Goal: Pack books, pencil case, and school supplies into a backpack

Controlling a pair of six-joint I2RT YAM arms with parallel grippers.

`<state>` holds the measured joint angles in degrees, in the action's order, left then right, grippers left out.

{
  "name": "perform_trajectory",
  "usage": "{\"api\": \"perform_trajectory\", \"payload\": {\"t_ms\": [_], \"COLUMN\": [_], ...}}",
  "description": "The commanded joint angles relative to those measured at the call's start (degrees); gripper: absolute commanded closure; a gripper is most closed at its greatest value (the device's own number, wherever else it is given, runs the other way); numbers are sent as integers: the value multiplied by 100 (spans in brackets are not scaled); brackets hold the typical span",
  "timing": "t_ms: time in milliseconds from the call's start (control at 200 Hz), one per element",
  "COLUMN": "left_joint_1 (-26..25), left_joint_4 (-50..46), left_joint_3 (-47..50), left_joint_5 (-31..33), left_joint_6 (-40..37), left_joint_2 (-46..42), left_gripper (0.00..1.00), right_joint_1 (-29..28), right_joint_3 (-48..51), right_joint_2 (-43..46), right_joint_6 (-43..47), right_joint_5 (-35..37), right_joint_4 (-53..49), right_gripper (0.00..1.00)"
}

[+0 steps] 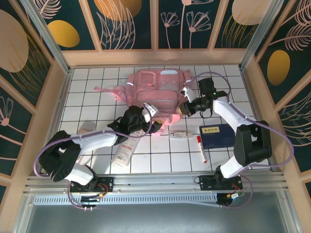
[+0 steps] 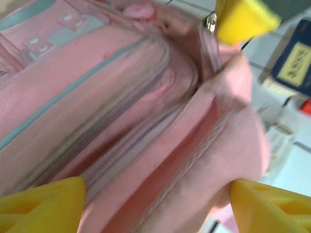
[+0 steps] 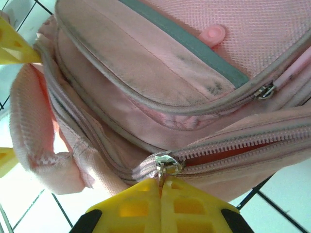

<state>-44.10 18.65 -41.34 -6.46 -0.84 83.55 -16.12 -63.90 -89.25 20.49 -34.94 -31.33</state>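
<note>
Backpack (image 1: 160, 90), pink, lies flat on the white tiled table (image 1: 87, 87), at 12 o'clock from the table's centre, with its pockets facing up.

Left gripper (image 1: 150, 116) sits at the bag's 7 o'clock corner. In the left wrist view its yellow fingers (image 2: 43, 204) stand far apart at the lower corners of the frame. A loose fabric loop of the bag lies between them and nothing is pinched. Jaws released.

Right gripper (image 1: 186, 109) sits at the bag's 4 o'clock corner. In the right wrist view both of its yellow fingers (image 3: 141, 208) are pressed together on a metal zipper pull (image 3: 167, 167) at the end of a zip line that gapes slightly. Jaws clenched on that pull. One finger of the left gripper touches the pocket's far corner at 10 o'clock in that frame.

Book (image 1: 217, 136), dark navy with a pale label, lies flat on the tiles at 4 o'clock from the bag, apart from it and beside the right arm's forearm. It also shows at 2 o'clock in the left wrist view.

Marker (image 1: 200, 148), white with red ends, lies just beside the book at its 8 o'clock, and whether the two touch cannot be told.

Small pale item (image 1: 181, 133) lies at 6 o'clock from the bag; what it is cannot be made out.

Long white flat pack (image 1: 125, 151) with red print lies at 7 o'clock from the bag, partly under the left arm.
</note>
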Motion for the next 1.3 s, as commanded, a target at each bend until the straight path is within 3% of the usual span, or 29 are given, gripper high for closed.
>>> {"api": "perform_trajectory", "payload": {"t_ms": [0, 50, 140, 205, 275, 425, 525, 796, 981, 1056, 1146, 1296], "left_joint_1": [-8, 1, 169, 429, 809, 906, 899, 898, 899, 902, 903, 954], "left_joint_4": [-550, -1150, -2214, -2769, -3194, -3996, -3769, -2981, -2910, -2935, -3200, -3506], "left_joint_3": [-558, -857, -1396, -1923, -2355, -2897, -2792, -2774, -3101, -3284, -3667, -4426], "left_joint_5": [-1017, -1211, -1646, -1459, -1685, -1725, -1410, -91, 178, -22, -259, 32], "left_joint_6": [661, 311, -1151, -1796, -2442, -4631, -5292, -5761, -5496, -5230, -4790, -3498], "left_joint_2": [-418, -516, -489, -138, 377, 1210, 1400, 1899, 2263, 2353, 2395, 2449], "left_gripper": [23, 25, 34, 39, 45, 37, 30, 36, 70, 100, 100, 100], "right_joint_1": [-163, -197, -254, -288, -316, -326, -324, -316, -314, -314, -367, -418], "right_joint_3": [111, 60, 107, 224, 234, 125, 42, -70, -27, 16, 42, 230], "right_joint_2": [189, 108, 37, 81, 101, 60, 16, -56, 14, 63, 79, 208], "right_joint_6": [-46, 244, 741, 1050, 1225, 1361, 1409, 1481, 1542, 1650, 1808, 1797], "right_joint_5": [-139, 76, 473, 542, 534, 394, 352, 252, 210, 129, 304, 438], "right_joint_4": [182, -44, -206, -127, -86, -168, -208, -265, -244, -234, -319, -230], "right_gripper": [100, 100, 100, 100, 100, 100, 100, 100, 100, 100, 100, 100]}}
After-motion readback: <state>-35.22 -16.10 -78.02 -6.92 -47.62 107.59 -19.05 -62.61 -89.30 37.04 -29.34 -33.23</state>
